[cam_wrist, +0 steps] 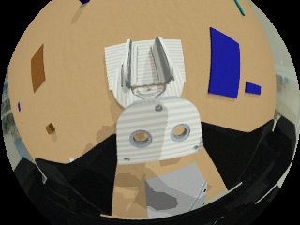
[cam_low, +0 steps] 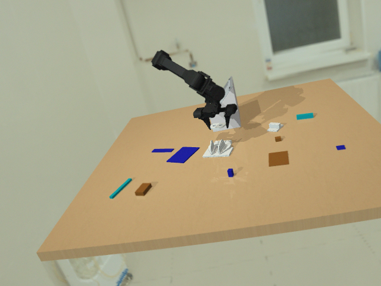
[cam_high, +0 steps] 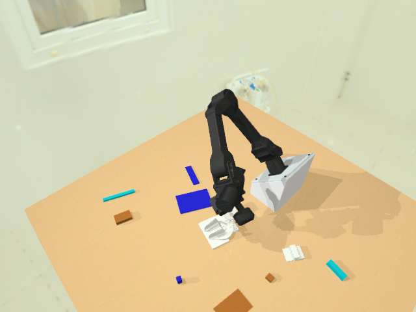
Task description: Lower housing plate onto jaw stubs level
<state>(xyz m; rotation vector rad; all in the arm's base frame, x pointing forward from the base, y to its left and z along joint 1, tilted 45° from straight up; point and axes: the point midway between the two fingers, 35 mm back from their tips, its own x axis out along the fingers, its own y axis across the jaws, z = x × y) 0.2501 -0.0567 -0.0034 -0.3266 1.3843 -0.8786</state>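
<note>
My gripper (cam_low: 218, 127) (cam_wrist: 157, 133) is shut on the white housing plate (cam_low: 217, 125) (cam_wrist: 157, 121), with one finger at each side edge. The plate has two round holes and is held about level above the table. The white base (cam_high: 214, 245) (cam_low: 215, 155) (cam_wrist: 112, 66) lies on the table, with two upright jaws on it: one jaw (cam_low: 212, 148) (cam_wrist: 127, 63) and the other jaw (cam_low: 221, 148) (cam_wrist: 162, 58). In the wrist view the held plate overlaps the near end of the base. A gap shows between plate and base in the exterior view. The jaw stubs are hidden or too small to tell.
A flat blue rectangle (cam_high: 194, 201) (cam_low: 183, 154) (cam_wrist: 224, 66) lies beside the base. A white stepped block (cam_high: 294, 253) (cam_low: 274, 127), a small blue block (cam_high: 179, 279) (cam_low: 230, 172) and a brown cube (cam_high: 270, 277) (cam_low: 278, 139) stand around. The arm's grey stand (cam_high: 268, 194) is behind.
</note>
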